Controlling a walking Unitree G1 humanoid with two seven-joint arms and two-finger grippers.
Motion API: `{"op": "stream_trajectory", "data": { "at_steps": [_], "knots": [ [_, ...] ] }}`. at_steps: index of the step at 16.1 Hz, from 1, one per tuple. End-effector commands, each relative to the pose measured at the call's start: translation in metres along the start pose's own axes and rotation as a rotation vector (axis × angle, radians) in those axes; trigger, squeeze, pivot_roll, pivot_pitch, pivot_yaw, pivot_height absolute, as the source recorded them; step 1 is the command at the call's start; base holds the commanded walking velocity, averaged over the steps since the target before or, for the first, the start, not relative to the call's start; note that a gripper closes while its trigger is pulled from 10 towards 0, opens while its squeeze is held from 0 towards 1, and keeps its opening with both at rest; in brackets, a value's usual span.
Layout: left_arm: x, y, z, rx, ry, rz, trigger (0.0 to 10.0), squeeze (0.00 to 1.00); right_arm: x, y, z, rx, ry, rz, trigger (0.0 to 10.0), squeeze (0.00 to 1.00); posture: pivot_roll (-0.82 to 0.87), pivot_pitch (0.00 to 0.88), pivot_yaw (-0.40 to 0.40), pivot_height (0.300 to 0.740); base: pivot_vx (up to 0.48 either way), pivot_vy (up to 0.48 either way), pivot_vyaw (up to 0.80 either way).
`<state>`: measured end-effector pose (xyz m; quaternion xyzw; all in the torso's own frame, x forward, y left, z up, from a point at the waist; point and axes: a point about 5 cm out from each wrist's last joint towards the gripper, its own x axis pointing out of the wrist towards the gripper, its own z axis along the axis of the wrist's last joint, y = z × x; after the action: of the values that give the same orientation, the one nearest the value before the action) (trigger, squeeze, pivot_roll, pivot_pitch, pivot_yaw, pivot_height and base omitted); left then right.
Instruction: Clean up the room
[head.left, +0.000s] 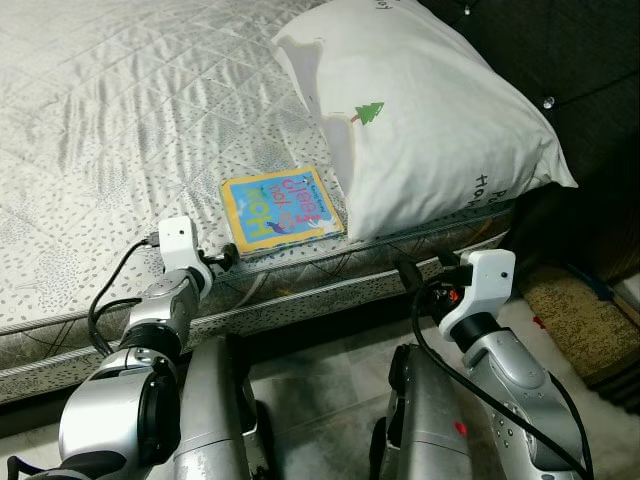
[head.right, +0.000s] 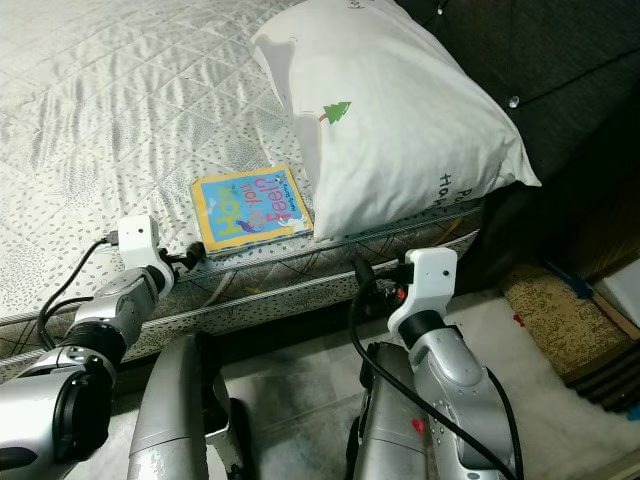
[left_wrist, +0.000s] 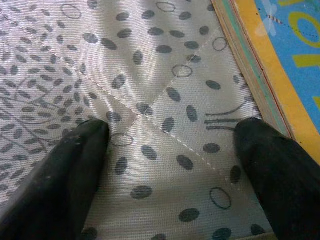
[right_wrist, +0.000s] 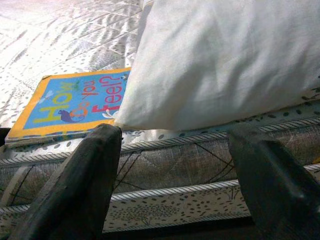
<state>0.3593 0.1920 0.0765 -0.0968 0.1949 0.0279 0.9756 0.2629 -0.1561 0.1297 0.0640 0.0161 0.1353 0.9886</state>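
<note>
A picture book with a yellow border and blue cover lies flat on the quilted mattress, close to its front edge. It is right beside a big white pillow printed with a small green tree. My left gripper is open, its fingertips resting on the mattress just left of the book. My right gripper is also open and holds nothing. It hovers in front of the mattress side, below the pillow and facing the book.
A dark padded headboard rises behind the pillow on the right. A brown mat lies on the floor at the right, beside the bed. Pale floor tiles show between my arms, below the mattress side.
</note>
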Motion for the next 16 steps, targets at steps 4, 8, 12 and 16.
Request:
{"op": "stream_trajectory", "data": {
  "at_steps": [4, 8, 12, 16],
  "knots": [
    [-0.031, 0.043, -0.015, -0.040, -0.187, 0.301, 10.0, 0.00, 0.020, 0.006, -0.008, 0.016, -0.010, 0.022, 10.0, 0.00, -0.05, 0.068, -0.023, 0.528, 0.000, 0.000, 0.00],
    [-0.054, 0.044, -0.013, -0.019, -0.271, 0.346, 10.0, 0.00, 0.030, 0.005, -0.009, 0.016, -0.024, 0.007, 10.0, 0.00, -0.04, 0.040, -0.013, 0.528, 0.000, 0.000, 0.00],
    [-0.082, 0.031, -0.011, 0.041, -0.355, 0.293, 10.0, 0.00, 0.042, 0.013, -0.006, 0.029, -0.083, 0.036, 10.0, 0.00, 0.00, 0.004, 0.000, 0.528, 0.000, 0.000, 0.00],
    [-0.098, 0.001, -0.006, 0.047, -0.411, 0.206, 10.0, 0.00, 0.051, 0.019, 0.000, 0.048, -0.130, 0.046, 10.0, 0.00, 0.00, 0.000, -0.006, 0.548, 0.000, 0.000, 0.00]
  ]
}}
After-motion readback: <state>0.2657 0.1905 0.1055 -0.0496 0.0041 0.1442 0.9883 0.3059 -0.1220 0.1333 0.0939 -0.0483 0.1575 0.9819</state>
